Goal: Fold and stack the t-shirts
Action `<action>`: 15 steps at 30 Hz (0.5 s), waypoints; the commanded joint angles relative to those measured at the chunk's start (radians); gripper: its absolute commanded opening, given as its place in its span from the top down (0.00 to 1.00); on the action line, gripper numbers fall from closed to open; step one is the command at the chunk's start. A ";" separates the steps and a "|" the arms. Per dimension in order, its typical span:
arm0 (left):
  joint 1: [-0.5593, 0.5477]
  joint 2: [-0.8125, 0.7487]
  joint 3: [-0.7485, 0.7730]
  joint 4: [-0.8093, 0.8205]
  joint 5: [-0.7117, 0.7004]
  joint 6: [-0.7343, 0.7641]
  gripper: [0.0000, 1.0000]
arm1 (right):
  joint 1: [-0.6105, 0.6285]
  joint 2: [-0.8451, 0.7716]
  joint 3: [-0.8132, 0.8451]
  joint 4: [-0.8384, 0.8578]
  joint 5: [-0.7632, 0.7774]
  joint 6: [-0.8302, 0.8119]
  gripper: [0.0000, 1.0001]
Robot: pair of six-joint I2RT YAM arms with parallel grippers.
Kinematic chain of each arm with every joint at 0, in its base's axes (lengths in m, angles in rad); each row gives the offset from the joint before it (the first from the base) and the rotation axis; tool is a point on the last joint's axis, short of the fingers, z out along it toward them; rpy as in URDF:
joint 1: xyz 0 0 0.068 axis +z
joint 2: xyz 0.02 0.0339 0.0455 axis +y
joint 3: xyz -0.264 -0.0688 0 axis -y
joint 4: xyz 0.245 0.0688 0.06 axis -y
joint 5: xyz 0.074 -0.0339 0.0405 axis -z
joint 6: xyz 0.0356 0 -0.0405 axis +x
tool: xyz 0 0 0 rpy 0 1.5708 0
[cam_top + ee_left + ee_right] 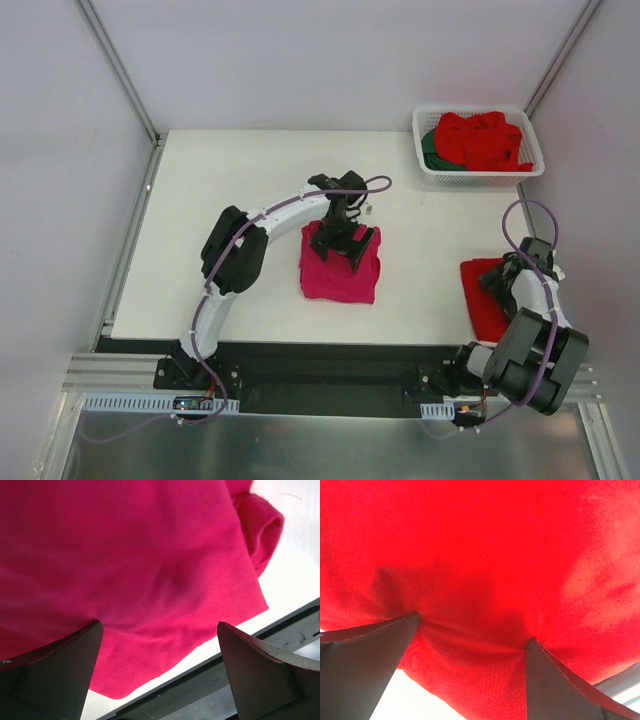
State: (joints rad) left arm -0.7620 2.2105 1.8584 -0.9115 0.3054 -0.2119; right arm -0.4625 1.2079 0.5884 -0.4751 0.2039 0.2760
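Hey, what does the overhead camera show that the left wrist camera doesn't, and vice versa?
Only overhead: the white basket holding red shirts and a dark green shirt, plus another red shirt lying under the right claw. Only left wrist: the creases in the magenta shirt and its thick rolled edge at one corner. Both: the left claw, open, just over that magenta shirt.

One magenta t-shirt [338, 272], two red t-shirts [475, 290] [485, 140], one green t-shirt [430, 150], one basket [478, 109].
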 commanded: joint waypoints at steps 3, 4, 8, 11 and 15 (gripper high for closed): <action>0.026 -0.009 -0.013 0.040 -0.045 -0.018 0.01 | -0.008 0.038 -0.049 0.081 -0.107 0.011 0.04; 0.029 0.003 -0.013 0.048 -0.042 -0.024 0.01 | -0.008 0.042 -0.048 0.082 -0.121 0.009 0.04; 0.049 0.025 -0.016 0.057 -0.034 -0.026 0.01 | -0.007 0.055 -0.044 0.084 -0.162 0.005 0.04; 0.067 0.023 -0.036 0.074 -0.037 -0.033 0.01 | -0.007 0.055 -0.044 0.082 -0.164 -0.003 0.04; 0.079 0.023 -0.068 0.112 -0.038 -0.043 0.01 | -0.007 0.064 -0.038 0.079 -0.187 -0.006 0.04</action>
State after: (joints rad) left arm -0.7063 2.2246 1.8244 -0.8364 0.2863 -0.2405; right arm -0.4652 1.2167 0.5896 -0.4442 0.1810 0.2455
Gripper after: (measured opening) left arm 0.993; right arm 0.964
